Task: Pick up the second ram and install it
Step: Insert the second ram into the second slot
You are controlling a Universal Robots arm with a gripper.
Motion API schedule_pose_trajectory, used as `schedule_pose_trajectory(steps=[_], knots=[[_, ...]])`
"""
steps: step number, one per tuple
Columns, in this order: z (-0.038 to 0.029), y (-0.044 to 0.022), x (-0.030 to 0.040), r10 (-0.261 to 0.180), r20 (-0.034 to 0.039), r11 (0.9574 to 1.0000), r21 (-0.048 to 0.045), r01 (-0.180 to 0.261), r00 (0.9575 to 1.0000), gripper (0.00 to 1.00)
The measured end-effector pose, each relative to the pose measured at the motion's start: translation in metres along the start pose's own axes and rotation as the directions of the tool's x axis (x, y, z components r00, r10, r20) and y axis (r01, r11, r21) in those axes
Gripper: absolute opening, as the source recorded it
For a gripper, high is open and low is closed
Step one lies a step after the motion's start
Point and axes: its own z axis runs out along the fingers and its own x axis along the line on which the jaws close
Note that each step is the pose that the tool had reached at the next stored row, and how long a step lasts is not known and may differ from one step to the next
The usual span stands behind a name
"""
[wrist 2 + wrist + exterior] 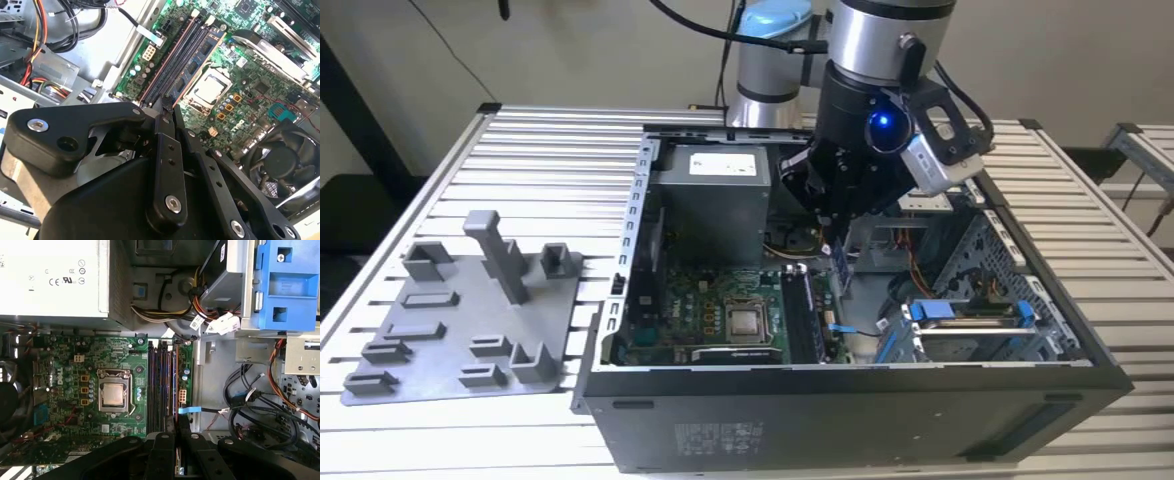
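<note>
The arm reaches down into the open computer case (854, 410), and its gripper (834, 238) hangs low over the motherboard (700, 310), right above the bank of long black memory slots (160, 385). In the first wrist view the two fingers (162, 455) stand close together with only a thin gap between them. A narrow dark strip with a coppery edge runs straight out from that gap. This looks to be the second ram (176, 382), seen edge-on and pinched between the pads. It lies in line with the outermost slot, the one farthest from the processor socket (114, 394). I cannot tell whether its lower edge sits in that slot or just above it. The socket lies on the far side of the slot bank from the gripper's line, with a round black cooling fan (280, 162) beyond it. On the gripper's other side, loose cables (250, 405) trail across the bare metal floor of the case. The grey power supply box (711, 185) stands just beside the gripper on the exterior view's left, against the back wall. A blue drive bracket (967, 312) sits near the gripper on the exterior view's right. Well apart from the gripper, outside the case on the exterior view's left, a grey fixture plate (454, 330) with upright blocks rests on the slatted metal table (547, 140).
</note>
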Motion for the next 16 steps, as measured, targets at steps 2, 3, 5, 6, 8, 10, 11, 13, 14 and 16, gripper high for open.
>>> schedule_pose_trajectory(steps=[2,3,5,6,8,10,11,13,14,16], knots=[[0.0003,0.0000,0.0000,0.000,0.0000,1.0000,-0.0001,0.000,1.0000,0.14],[0.0006,0.0000,0.0000,0.000,0.0000,1.0000,-0.0002,0.000,1.0000,0.14],[0.0013,0.0000,0.0000,0.000,-0.0001,1.0000,0.0000,0.000,1.0000,0.14],[0.0018,0.0000,0.0001,0.000,-0.0001,1.0000,-0.0001,0.000,1.0000,0.14],[0.0028,0.0000,0.0001,0.000,-0.0001,1.0000,0.0000,0.000,1.0000,0.14],[0.0041,0.0000,0.0001,0.000,-0.0001,1.0000,-0.0001,0.000,1.0000,0.14],[0.0050,0.0001,0.0002,0.000,-0.0001,1.0000,-0.0001,0.000,1.0000,0.14],[0.0071,0.0001,0.0006,0.000,-0.0002,1.0000,0.0000,0.000,1.0000,0.14],[0.0084,0.0001,0.0008,0.000,-0.0001,1.0000,0.0000,0.000,1.0000,0.14],[0.0109,0.0001,0.0011,0.000,-0.0002,1.0000,0.0002,0.000,1.0000,0.14]])
